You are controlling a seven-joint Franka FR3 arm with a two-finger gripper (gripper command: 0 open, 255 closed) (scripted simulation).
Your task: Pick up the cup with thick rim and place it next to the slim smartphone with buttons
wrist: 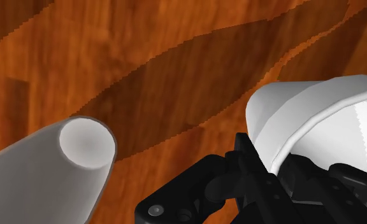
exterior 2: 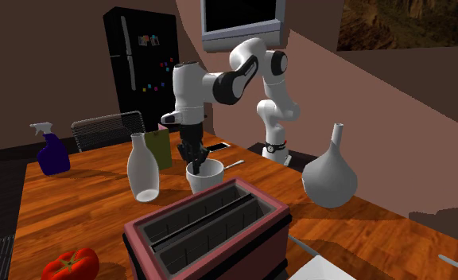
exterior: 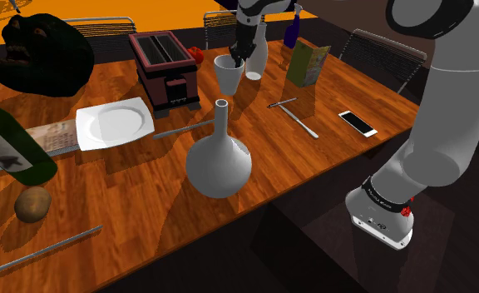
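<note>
2 black fingers (wrist: 246, 167) of my gripper (exterior: 237, 57) are nearly closed and pinch the wall of the cup (exterior: 228, 76) at its thick rim, 1 finger outside and 1 inside. From the wrist view I see that rim curving right across the fingers. The cup is white and upright, and as far as I can tell its base rests on the wooden table (exterior: 313, 171). Just beside it, on the shoulder view's right, stands 1 white bottle (exterior: 257, 54), whose open neck also pokes up near the fingers in the wrist view. On the cup's other side sits a dark red toaster (exterior: 165, 67) with 2 slots. A green card (exterior: 307, 65) stands further right. The phone (exterior: 358, 123) lies flat near the table's right edge in the shoulder view, well apart from the cup, with a thin utensil (exterior: 300, 121) between them. Nearer the camera stands a grey vase (exterior: 219, 158) with a long neck.
</note>
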